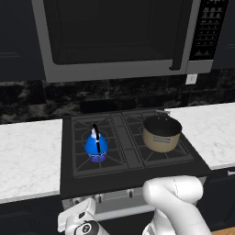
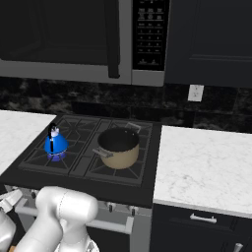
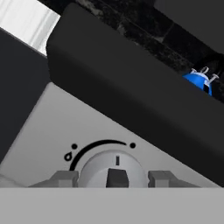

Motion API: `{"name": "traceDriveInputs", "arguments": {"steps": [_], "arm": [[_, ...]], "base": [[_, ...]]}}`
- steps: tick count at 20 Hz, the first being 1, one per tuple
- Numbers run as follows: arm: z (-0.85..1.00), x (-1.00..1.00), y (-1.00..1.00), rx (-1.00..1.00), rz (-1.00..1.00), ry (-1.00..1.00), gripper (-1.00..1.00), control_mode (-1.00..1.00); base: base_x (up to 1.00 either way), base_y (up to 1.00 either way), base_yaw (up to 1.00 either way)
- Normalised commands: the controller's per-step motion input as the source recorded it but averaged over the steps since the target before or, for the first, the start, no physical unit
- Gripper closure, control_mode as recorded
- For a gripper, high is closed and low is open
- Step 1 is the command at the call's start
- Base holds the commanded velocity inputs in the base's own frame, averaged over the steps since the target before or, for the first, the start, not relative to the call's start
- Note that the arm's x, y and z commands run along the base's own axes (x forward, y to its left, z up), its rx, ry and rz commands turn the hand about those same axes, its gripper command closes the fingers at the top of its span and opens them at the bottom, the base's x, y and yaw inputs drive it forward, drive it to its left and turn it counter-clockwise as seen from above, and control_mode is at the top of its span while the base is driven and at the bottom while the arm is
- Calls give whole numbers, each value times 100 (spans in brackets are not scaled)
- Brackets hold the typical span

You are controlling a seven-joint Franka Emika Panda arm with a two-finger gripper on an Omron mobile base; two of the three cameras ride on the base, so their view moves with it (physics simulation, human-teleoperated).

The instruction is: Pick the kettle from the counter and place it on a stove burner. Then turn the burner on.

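The small blue kettle (image 1: 96, 143) (image 2: 55, 143) stands upright on the front-left stove burner (image 1: 97, 159). A blue-violet flame glows under it. In the hand view its top (image 3: 199, 81) peeks over the stove's black front edge. My gripper (image 3: 113, 178) is low at the stove's front panel, also seen in the left base view (image 1: 79, 216). It is open, with one fingertip on each side of a round grey control knob (image 3: 111, 164). The knob's mark points straight up under a curved black scale. The white marble counter (image 1: 27, 156) (image 2: 206, 167) flanks the stove.
A wide beige pot (image 1: 161, 133) (image 2: 118, 146) with a dark inside sits on the front-right burner. A microwave (image 1: 119, 36) hangs above the stove. More knobs (image 2: 109, 207) line the front panel. Dark cabinets with a drawer handle (image 2: 203, 218) lie below the right counter.
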Motion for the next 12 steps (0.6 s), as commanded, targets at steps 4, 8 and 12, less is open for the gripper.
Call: {"name": "traceDriveInputs", "arguments": {"steps": [4,8,12], "arm": [[-10,0,-2,-14,0,2,100,-100],[-10,0,-1,-13,0,1,100,-100],[-9,0,-3,-13,0,2,100,-100]], "base": [[0,0,0],[0,0,0],[0,0,0]]}}
